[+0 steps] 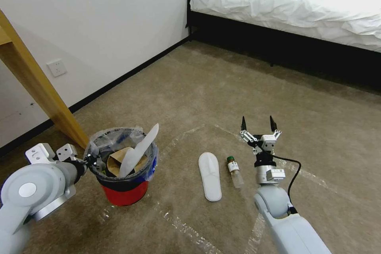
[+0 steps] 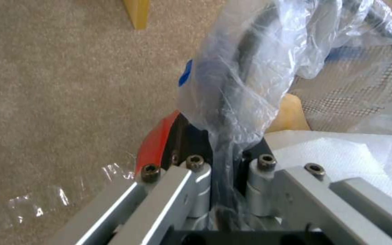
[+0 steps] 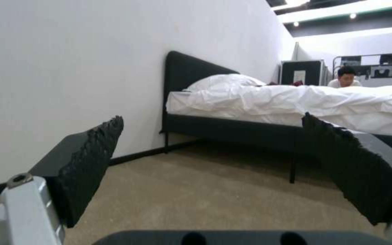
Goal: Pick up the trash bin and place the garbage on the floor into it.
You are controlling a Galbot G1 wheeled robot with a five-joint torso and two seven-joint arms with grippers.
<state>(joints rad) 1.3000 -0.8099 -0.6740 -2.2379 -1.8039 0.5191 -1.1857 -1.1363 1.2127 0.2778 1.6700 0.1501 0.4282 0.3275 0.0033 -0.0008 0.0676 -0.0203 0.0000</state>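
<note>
L gripper (image 1: 88, 161) jaws clamped on trash bin (image 1: 124, 182) rim w/ crinkly liner; my view of bin contents partly blocked. R gripper (image 1: 258, 124) jaws apart, above carpeted floor (image 1: 222, 87) near flat white slipper (image 1: 210, 175) and clear bottle (image 1: 235, 171).

Pale grey arms, silver wrists, black serrated fingers (image 3: 92, 163), black cable.

Carpeted bedroom: white-sheeted bed (image 1: 293, 4), wall socket (image 1: 56, 67).
</note>
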